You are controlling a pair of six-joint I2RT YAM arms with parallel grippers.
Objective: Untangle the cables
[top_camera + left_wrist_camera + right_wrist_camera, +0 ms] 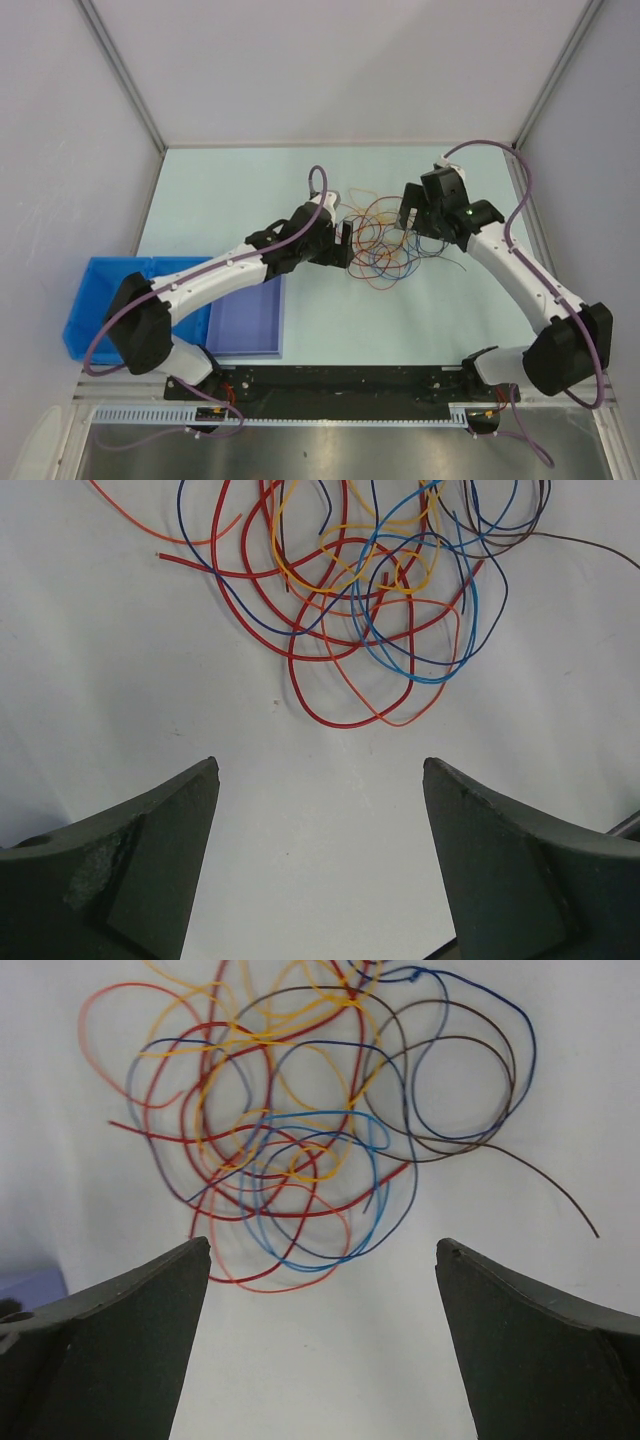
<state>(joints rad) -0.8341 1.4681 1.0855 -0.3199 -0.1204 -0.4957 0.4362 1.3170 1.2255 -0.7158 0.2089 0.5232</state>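
While the cables (385,240) lay tangled, you held nothing.
Your left gripper (320,770) and right gripper (322,1245) hung released beside the heap.

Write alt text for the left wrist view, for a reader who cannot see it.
A loose tangle of thin cables in red, orange, yellow, blue and dark purple lies on a pale table, filling the upper part of the view. Below it, the left gripper is open, its two dark fingers spread wide, holding nothing and clear of the wires.
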